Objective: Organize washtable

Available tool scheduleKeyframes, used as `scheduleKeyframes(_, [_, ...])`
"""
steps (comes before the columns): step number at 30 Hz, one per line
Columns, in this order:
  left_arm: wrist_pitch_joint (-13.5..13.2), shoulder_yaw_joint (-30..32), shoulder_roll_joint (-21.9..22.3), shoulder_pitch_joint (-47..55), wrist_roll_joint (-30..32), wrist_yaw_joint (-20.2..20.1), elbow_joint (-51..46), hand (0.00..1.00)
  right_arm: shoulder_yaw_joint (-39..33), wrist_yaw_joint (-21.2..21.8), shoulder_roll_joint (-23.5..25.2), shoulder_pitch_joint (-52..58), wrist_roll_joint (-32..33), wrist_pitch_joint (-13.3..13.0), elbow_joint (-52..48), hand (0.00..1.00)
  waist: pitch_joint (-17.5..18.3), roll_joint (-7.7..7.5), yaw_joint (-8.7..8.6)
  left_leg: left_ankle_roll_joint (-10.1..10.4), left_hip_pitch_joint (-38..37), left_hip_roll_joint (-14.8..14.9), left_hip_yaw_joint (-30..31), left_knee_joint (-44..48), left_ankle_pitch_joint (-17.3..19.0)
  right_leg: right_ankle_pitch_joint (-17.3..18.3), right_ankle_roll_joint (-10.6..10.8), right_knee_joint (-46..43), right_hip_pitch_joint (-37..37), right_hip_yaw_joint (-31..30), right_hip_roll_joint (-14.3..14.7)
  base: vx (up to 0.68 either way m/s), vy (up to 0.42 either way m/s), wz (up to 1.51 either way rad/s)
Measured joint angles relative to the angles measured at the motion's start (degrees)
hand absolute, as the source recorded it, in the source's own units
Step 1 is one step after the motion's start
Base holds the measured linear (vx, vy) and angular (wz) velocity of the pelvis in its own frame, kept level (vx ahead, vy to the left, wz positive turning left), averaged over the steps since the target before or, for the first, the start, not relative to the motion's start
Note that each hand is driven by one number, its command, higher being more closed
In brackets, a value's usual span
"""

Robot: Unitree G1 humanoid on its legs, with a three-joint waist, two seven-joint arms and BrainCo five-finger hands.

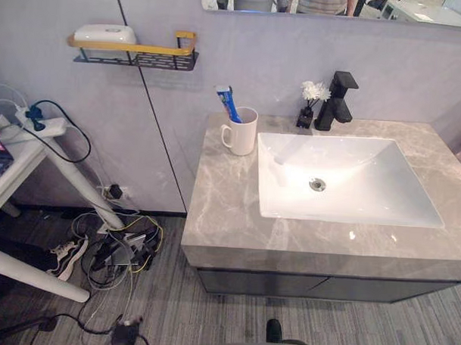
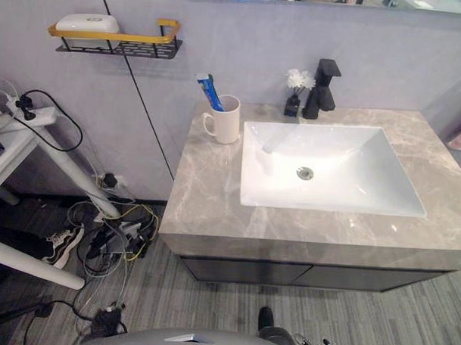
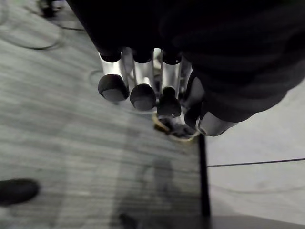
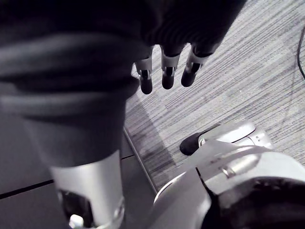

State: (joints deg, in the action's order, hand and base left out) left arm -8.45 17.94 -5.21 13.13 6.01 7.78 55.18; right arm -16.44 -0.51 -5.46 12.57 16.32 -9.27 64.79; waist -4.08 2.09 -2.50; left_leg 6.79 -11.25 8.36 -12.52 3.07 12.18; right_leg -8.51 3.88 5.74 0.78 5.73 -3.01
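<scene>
**Both hands idle, nothing held**

You are seeing the left hand [image 3: 143, 76] hanging over the grey striped floor [image 3: 62, 138], fingers straight and relaxed, holding nothing. The right hand [image 4: 164, 71] is hanging the same way, fingers loose and empty.

The washtable counter [image 1: 229, 218], grey veined marble, is sitting well apart from both hands. A white mug [image 1: 242, 133] is standing upright on it, just beside the white sink [image 1: 366, 188], and a blue toothpaste tube [image 1: 228, 103] is leaning in the mug. A black faucet [image 1: 337, 100] and a small dark vase [image 1: 307, 114] of white flowers are standing behind the basin.

On the wall, a black wire shelf [image 1: 136, 54] with a yellow rail is carrying a white soap box [image 1: 105, 33]. Cables [image 1: 125, 248] and a shoe [image 1: 67, 256] are lying on the floor beside the cabinet.
</scene>
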Motion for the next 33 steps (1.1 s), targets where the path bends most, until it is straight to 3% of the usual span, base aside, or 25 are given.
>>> scheduleKeyframes(4, [1.79, -2.1, 1.91, -0.27, -0.47, -2.42, 6.33, 1.0, -1.75, -0.21, 0.11, -0.28, -0.07, 1.08, 0.69, 0.0, -0.12, 0.32, 0.01, 0.09, -0.16, 0.18, -0.6, -0.26, 0.1, 0.26, -0.08, 0.0, 0.1, -0.33, 0.01, -0.01, 0.004, -0.05])
scheduleKeyframes(5, [2.16, -2.11, 1.84, -0.84, -0.66, -2.84, 7.49, 0.0, -1.75, -0.21, -0.02, -0.3, -0.13, 1.19, 0.92, 0.0, -0.25, 0.52, 0.01, 0.26, -0.18, 0.37, -0.67, -0.3, 0.21, 0.28, -0.1, 0.0, 0.12, -0.33, 0.1, 0.0, 0.0, 0.0])
scheduleKeyframes(10, [4.92, -2.27, 1.59, -2.97, -2.9, -6.5, 10.71, 0.0, -2.45, 0.27, -0.24, -0.69, -0.16, 1.33, 2.2, 0.0, -0.49, 1.1, -0.01, 0.57, -0.41, 1.02, -0.78, -0.32, 0.39, 0.56, -0.47, 0.0, 0.09, -0.45, 0.83, 0.02, -0.006, -0.03])
scheduleKeyframes(14, [5.52, -5.24, 1.03, -4.65, -2.89, -7.6, 12.5, 0.0, -2.56, 0.57, -0.93, -1.74, -0.88, 3.1, 3.34, 0.0, -0.67, 1.63, -0.01, 0.63, -0.58, 1.06, -0.61, -0.08, 0.28, 0.55, -0.44, -0.02, -0.07, -0.26, 0.88, 0.05, 0.021, 0.02])
scheduleKeyframes(22, [5.41, -13.92, -1.63, -7.28, -2.95, -8.33, 13.38, 0.0, -1.17, 0.57, -0.86, -2.64, -1.66, 3.48, 3.3, 0.0, -1.42, 0.37, -0.01, 0.39, 0.56, 0.28, 0.35, 0.26, 0.15, 0.81, 0.04, -0.03, 0.68, 0.41, -0.06, -0.01, 0.036, 0.05])
scheduleKeyframes(24, [5.39, -16.97, -2.41, -8.8, -2.81, -7.65, 13.34, 0.0, -0.87, 0.51, -0.86, -4.0, -0.84, 3.26, 3.19, 0.0, -1.63, -0.17, -0.03, -0.33, 5.23, -0.84, 0.45, 1.2, -0.06, 0.45, 1.1, -0.04, 4.48, 0.21, -1.32, -0.07, 0.037, 0.03])
scheduleKeyframes(26, [5.33, -18.76, -2.91, -10.54, -2.75, -7.0, 12.49, 0.0, -0.91, 0.52, -0.9, -5.42, 0.6, 3.22, 2.99, 0.0, -4.08, -0.48, -0.09, -1.04, 7.97, -1.98, -0.18, 2.77, -0.19, -0.98, 1.5, -0.47, 7.54, -1.22, -2.06, -0.04, 0.03, -0.11])
scheduleKeyframes(27, [5.28, -19.14, -3.1, -10.8, -2.77, -6.93, 12.06, 0.0, -0.91, 0.5, -0.9, -5.78, 0.59, 3.21, 2.99, 0.0, -4.25, -0.1, -0.06, -1.28, 8.97, -2.17, -0.83, 3.48, -0.03, -1.9, 1.52, -0.49, 8.55, -2.15, -2.12, -0.04, 0.048, -0.39])
scheduleKeyframes(30, [3.73, -22.09, -4.4, -11.6, -2.7, -5.96, 10.13, 0.0, -0.83, 0.12, -0.62, -7.03, 0.57, 3.11, 2.89, 0.0, -5.96, -0.89, -0.15, -2.76, 11.41, -2.28, -4.95, 7.41, 1.87, -3.21, 2.13, -3.69, 13.0, -5.58, -1.68, -0.05, 0.06, -0.72])
scheduleKeyframes(31, [3.13, -22.26, -5.08, -12.87, -2.27, -5.72, 8.79, 0.0, 0.55, -0.2, -0.64, -7.0, 0.57, 2.8, 2.7, 0.0, -6.57, -1.49, -0.08, -4.22, 11.89, -2.3, -6.97, 8.97, 2.19, -6.52, 5.02, -4.44, 14.37, -6.5, -1.01, -0.07, 0.12, -1.13])
scheduleKeyframes(32, [2.45, -21.59, -3.93, -12.8, -2.27, -5.56, 7.59, 0.0, 0.89, -0.24, -1.62, -7.77, 0.61, 2.27, 2.52, 0.0, -7.12, 0.4, 0.78, -5.05, 11.47, 0.0, -9.69, 8.05, 2.36, -8.0, 5.36, -6.62, 15.73, -4.6, 0.1, 0.15, 0.077, -1.15])
scheduleKeyframes(33, [1.69, -21.0, -3.66, -13.2, -2.29, -5.47, 6.88, 0.0, 0.69, -0.48, -1.7, -8.48, 0.73, 2.41, 2.54, 0.0, -7.44, 0.31, 0.55, -5.07, 11.19, -0.01, -10.99, 7.65, 2.37, -0.73, 0.33, -16.94, 18.69, -1.76, -0.53, 0.66, -0.101, -0.74])
